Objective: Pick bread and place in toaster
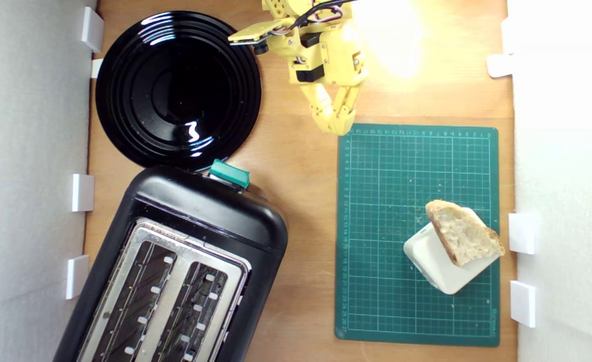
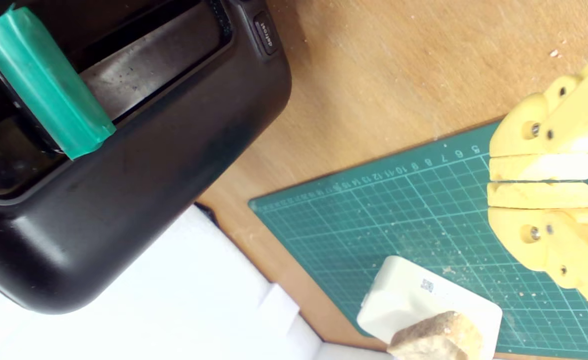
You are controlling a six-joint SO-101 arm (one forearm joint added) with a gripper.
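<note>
So your bread is sitting propped on the white block on the green cutting mat, down around 4 o'clock in the exterior view, well apart from the gripper, which hangs up near 12 o'clock just off the mat's edge.

Handling guess: that slice looks thin, light and airy, so it'll squash or crumble if you clamp the crumb hard. There are already crumbs all over the mat. I'd go for the tan crust edge, pinching across the thickness where it overhangs the block, and keep the squeeze gentle.

Fingers: in the wrist view the two yellow fingertips sit basically together with only a sliver of a gap, holding nothing and touching nothing. You'll need to open them before you come down.

The toaster is at 7 o'clock; its slots look empty, though that's hard to call from here.
</note>
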